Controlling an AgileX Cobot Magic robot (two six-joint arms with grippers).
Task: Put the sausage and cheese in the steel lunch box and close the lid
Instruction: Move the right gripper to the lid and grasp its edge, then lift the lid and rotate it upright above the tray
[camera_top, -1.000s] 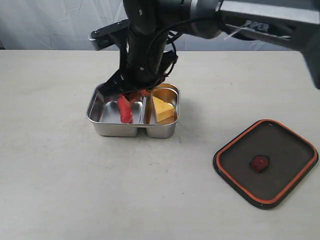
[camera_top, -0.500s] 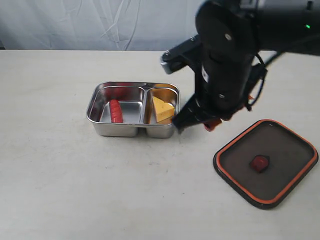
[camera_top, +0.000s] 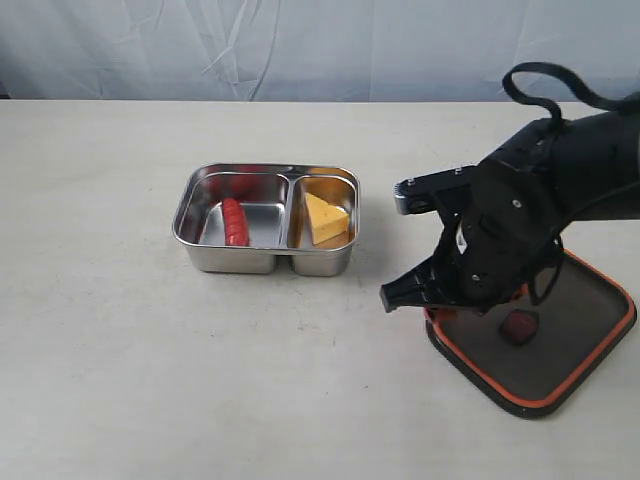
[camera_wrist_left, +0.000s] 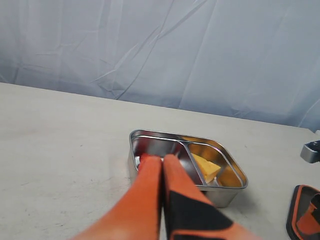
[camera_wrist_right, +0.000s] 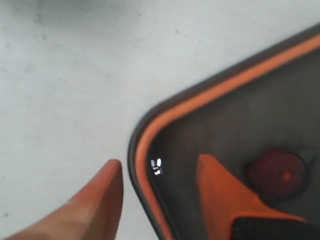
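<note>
The steel lunch box (camera_top: 197, 250) stands left of centre on the table. The red sausage (camera_top: 234, 222) lies in its larger left compartment, the yellow cheese (camera_top: 326, 218) in the smaller right one. The dark lid (camera_top: 575, 340) with its orange rim lies flat at the lower right, its small red valve (camera_top: 518, 326) up. My right gripper (camera_wrist_right: 157, 162) is open over the lid's near-left corner (camera_wrist_right: 145, 135), one finger outside the edge and one over the lid. My left gripper (camera_wrist_left: 163, 159) is shut on nothing, with the box (camera_wrist_left: 235, 192) beyond it.
The pale table (camera_top: 120, 380) carries nothing else. A light blue-grey cloth backdrop (camera_top: 200, 50) hangs along its far edge. The right arm's black body (camera_top: 520, 220) covers the lid's left part.
The right arm left the sausage in the box, then swung right and down from above the box to the lid's left corner. The sausage lies flat in the larger compartment.
</note>
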